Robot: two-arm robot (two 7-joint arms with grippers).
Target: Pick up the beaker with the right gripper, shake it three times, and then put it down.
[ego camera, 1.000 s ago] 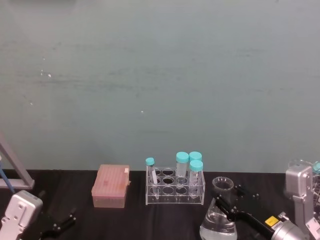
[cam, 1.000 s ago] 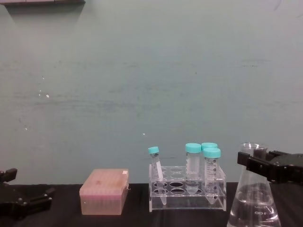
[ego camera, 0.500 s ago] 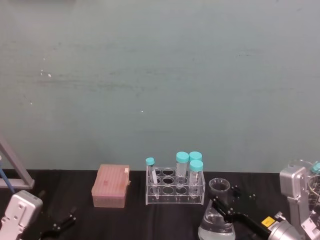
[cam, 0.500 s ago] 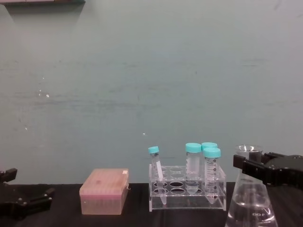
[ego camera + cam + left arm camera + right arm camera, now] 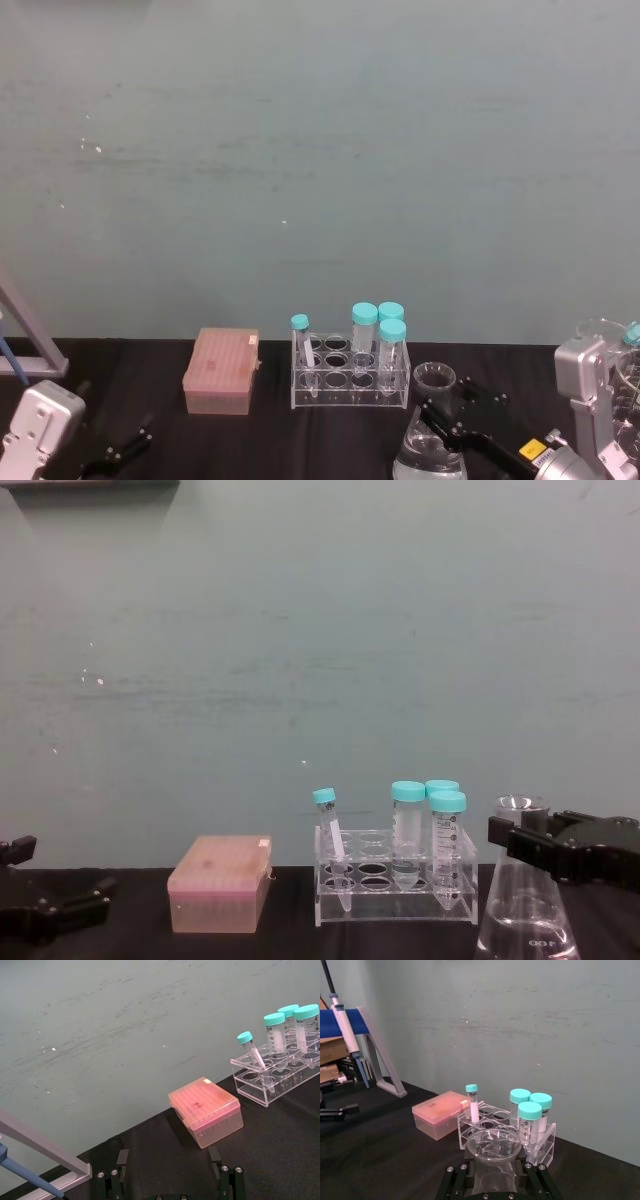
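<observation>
The beaker (image 5: 431, 425) is a clear conical flask with a little liquid in it, at the front right of the black table (image 5: 270, 435). My right gripper (image 5: 446, 414) is shut on its neck, just under the rim. From the side, the black fingers (image 5: 526, 842) clamp the beaker (image 5: 524, 920) below its mouth, and its base is cut off by the frame. In the right wrist view the beaker (image 5: 494, 1146) stands upright between the jaws of the right gripper (image 5: 494, 1183). My left gripper (image 5: 170, 1180) rests open and empty at the front left (image 5: 118, 455).
A clear rack (image 5: 350, 378) with several teal-capped tubes stands just behind and left of the beaker. A pink lidded box (image 5: 222, 372) lies left of the rack. A pipette stand (image 5: 25, 345) rises at the far left. Other glassware (image 5: 605, 335) sits at the right edge.
The right gripper and the beaker have sunk a little and drifted slightly left. The left arm has not moved.
</observation>
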